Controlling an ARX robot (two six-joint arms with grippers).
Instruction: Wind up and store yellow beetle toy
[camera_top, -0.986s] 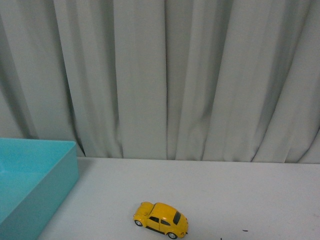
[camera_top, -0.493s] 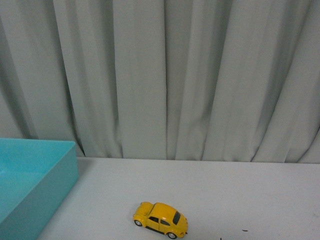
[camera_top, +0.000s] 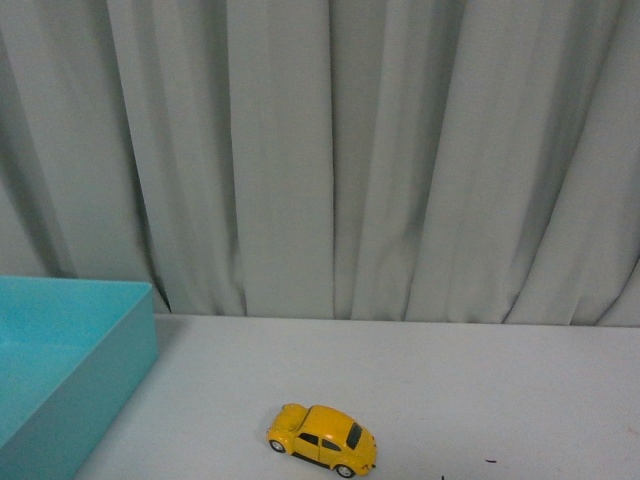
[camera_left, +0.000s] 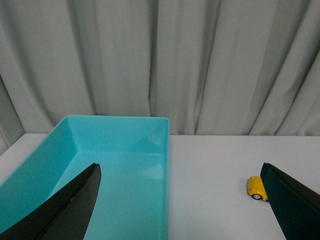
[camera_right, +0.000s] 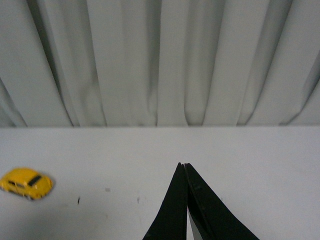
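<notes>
Two pairs, nothing held: the left fingers (camera_left: 65, 210) hang spread wide, the right fingers (camera_right: 175, 210) pressed together, both above the desk (camera_top: 480, 380). The beetle (camera_top: 322, 440) stands on its wheels near the desk's front edge, touched by neither. Winding and storing both appear still to do. The teal bin (camera_top: 110, 400) sits well apart to its left; grey curtain (camera_top: 330, 150) behind.

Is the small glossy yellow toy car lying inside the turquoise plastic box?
No, the small glossy yellow toy car stands on the white table, apart from the open turquoise plastic box.
</notes>
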